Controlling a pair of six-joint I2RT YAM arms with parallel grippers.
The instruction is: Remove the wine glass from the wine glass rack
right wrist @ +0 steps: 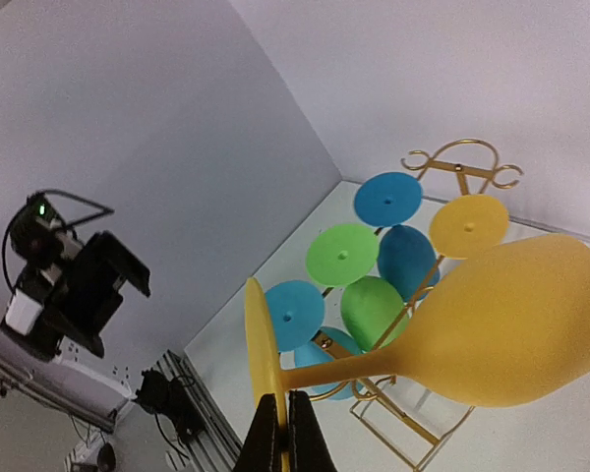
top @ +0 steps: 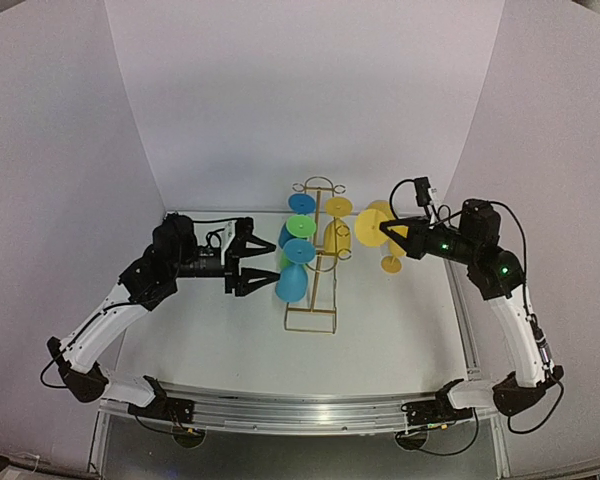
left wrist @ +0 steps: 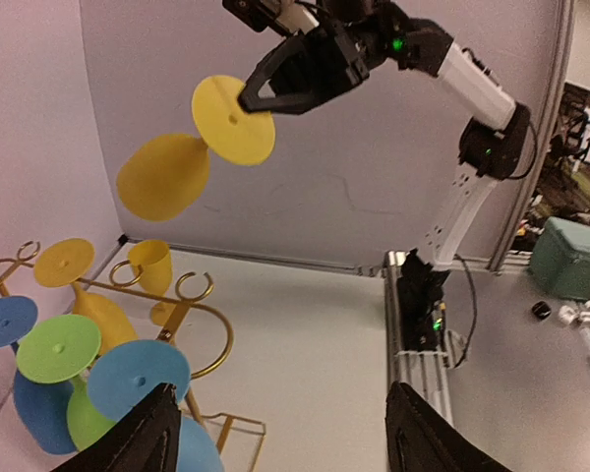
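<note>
1. From above, the wine glass rack (top: 314, 290) stands mid-table.
   - It carries two blue glasses and a green one on its left side and a yellow one on its right.
   - The left gripper (top: 267, 266) is at the rack's left with its claw apart. Its tips are just beside the bowl of the nearest blue wine glass (top: 291, 285). Whether they touch cannot be told.
   - The right gripper (top: 384, 228) is to the right of the rack, clamped on a yellow wine glass (top: 370, 226) that is clear of the wire.
   - A second yellow glass (top: 391, 262) stands upright on the table (top: 400, 320), just near of that gripper in this view.

2. In the left wrist view, the left gripper's fingers (left wrist: 147, 433) stand wide apart, with a blue bowl, the rack's wire end and table between them.
   - The nearest blue glass's foot (left wrist: 138, 379) shows just above one finger.
   - The held yellow glass hangs high, well apart from the rack. It is pinched at the rim of its foot (left wrist: 234, 120), and its bowl (left wrist: 162, 177) sits lower, toward the rack.
   - The second yellow glass (left wrist: 149, 264) stands beyond the rack's rings.

3. In the right wrist view, the right gripper's fingers (right wrist: 270, 438) are together on the edge of the foot, which is seen edge-on.
   - The stem runs across to the big yellow bowl (right wrist: 511, 324).
   - Beyond it the rack's arched top (right wrist: 459, 157) rises above the blue, green and yellow feet.
</note>
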